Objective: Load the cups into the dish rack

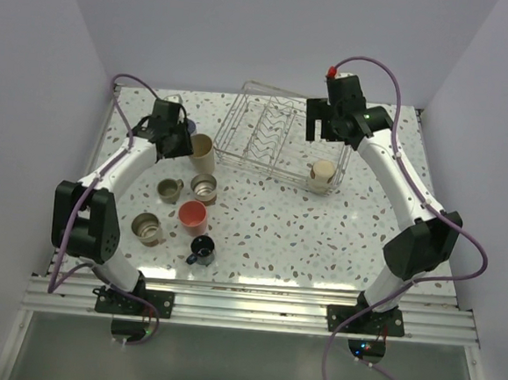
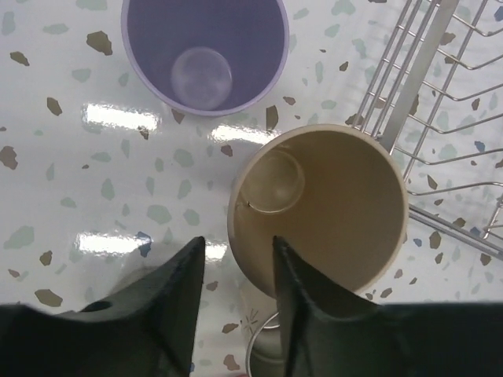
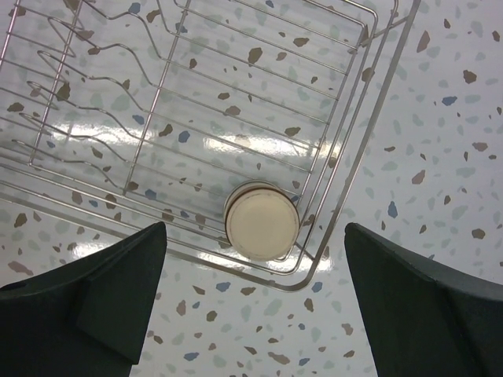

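One cream cup (image 3: 262, 221) sits upturned in the near-right corner of the dish rack (image 3: 343, 157), right gripper (image 3: 255, 229) spread wide above. The left wrist shows the left gripper (image 2: 238, 240) straddling the rim of the beige tumbler (image 2: 338, 204), seemingly unclamped.

Wire dish rack (image 1: 273, 175), one cream cup (image 1: 322, 172) inverted in its corner — other cups (image 1: 192, 213) upright outside.

Eight cups in all: one lavender cup (image 2: 204, 55), one tall beige tumbler (image 1: 202, 151), one coral-pink tumbler (image 1: 192, 215), one small black mug (image 1: 202, 251) with a handle, three grey-beige cups (image 1: 169, 189) (image 1: 203, 186) (image 1: 147, 227) with a metallic look, and one cream cup (image 1: 322, 172). Seven cups stand on the table (image 1: 320, 239); one sits in the rack. One silvery wire dish rack (image 1: 271, 137). Two robot arms, the left arm (image 1: 114, 179) and the right arm (image 1: 395, 183). One speckled table.
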`<control>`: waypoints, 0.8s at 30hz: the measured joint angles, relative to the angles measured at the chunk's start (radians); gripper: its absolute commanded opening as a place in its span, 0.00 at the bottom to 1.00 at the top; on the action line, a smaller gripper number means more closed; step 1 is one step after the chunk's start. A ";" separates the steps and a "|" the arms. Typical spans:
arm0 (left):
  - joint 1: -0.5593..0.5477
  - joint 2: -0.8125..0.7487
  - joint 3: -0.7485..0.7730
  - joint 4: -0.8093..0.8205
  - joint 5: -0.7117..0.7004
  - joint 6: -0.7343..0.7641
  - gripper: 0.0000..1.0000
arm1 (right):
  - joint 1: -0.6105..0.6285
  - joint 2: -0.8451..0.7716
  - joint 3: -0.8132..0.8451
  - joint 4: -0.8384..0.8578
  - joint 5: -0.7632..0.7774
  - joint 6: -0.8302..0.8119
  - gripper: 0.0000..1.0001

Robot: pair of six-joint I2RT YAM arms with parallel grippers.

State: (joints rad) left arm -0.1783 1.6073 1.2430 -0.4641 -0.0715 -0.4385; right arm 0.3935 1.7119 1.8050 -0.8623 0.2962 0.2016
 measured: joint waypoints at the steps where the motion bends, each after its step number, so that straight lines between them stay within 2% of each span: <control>1: 0.000 0.009 0.000 0.007 -0.004 -0.002 0.35 | 0.000 0.000 0.000 0.000 0.000 0.000 0.99; 2: 0.000 0.019 0.000 0.013 -0.006 -0.003 0.24 | 0.000 0.000 0.000 0.000 -0.002 0.000 0.99; 4: 0.000 0.041 0.001 0.023 -0.011 -0.010 0.15 | -0.001 0.000 -0.001 0.000 -0.005 0.000 0.98; 6: 0.000 0.067 0.008 0.031 -0.010 -0.019 0.01 | -0.001 0.000 -0.001 0.000 -0.009 0.000 0.98; 15: 0.017 0.075 0.052 -0.014 -0.024 -0.025 0.00 | -0.001 0.005 0.027 -0.016 -0.060 0.014 0.99; 19: 0.100 0.003 0.063 -0.051 -0.006 -0.043 0.00 | -0.002 0.023 0.140 -0.026 -0.179 0.050 0.99; 24: 0.172 -0.117 0.109 -0.016 0.089 -0.079 0.00 | -0.007 0.037 0.218 0.056 -0.457 0.143 0.99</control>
State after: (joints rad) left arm -0.0059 1.4902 1.3525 -0.4801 0.0170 -0.5179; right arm 0.3866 1.7485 2.0232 -0.8066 -0.1612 0.3447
